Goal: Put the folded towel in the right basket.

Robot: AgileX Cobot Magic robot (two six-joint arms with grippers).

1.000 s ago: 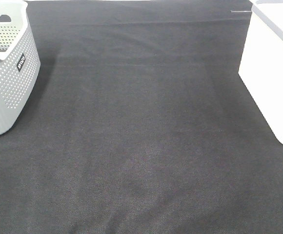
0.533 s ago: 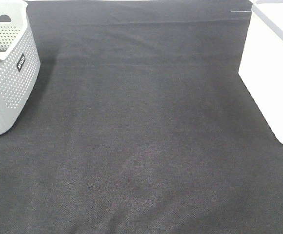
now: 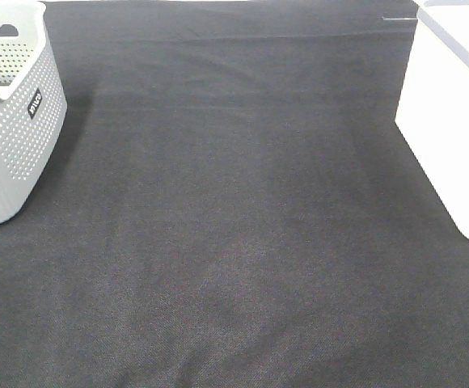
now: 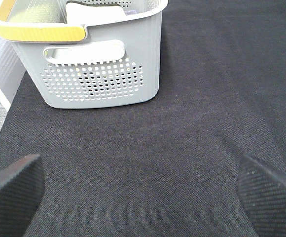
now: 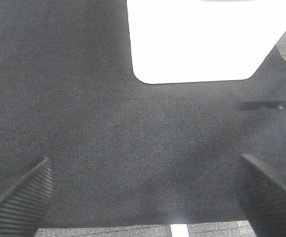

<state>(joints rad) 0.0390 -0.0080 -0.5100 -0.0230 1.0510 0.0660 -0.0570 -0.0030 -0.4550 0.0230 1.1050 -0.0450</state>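
Both the left end effector (image 4: 138,190) and right end effector (image 5: 143,195) are hovering wide and empty, each facing its basket: perforated grey basket (image 4: 101,74), white basket (image 5: 202,39).

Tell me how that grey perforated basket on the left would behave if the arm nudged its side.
The grey basket looks like thin perforated plastic, so probably light and likely to slide on the black cloth. Its wide base suggests it would not tip easily.

A staged test bench: black cloth (image 3: 242,202) between two plastic baskets (image 3: 12,121).
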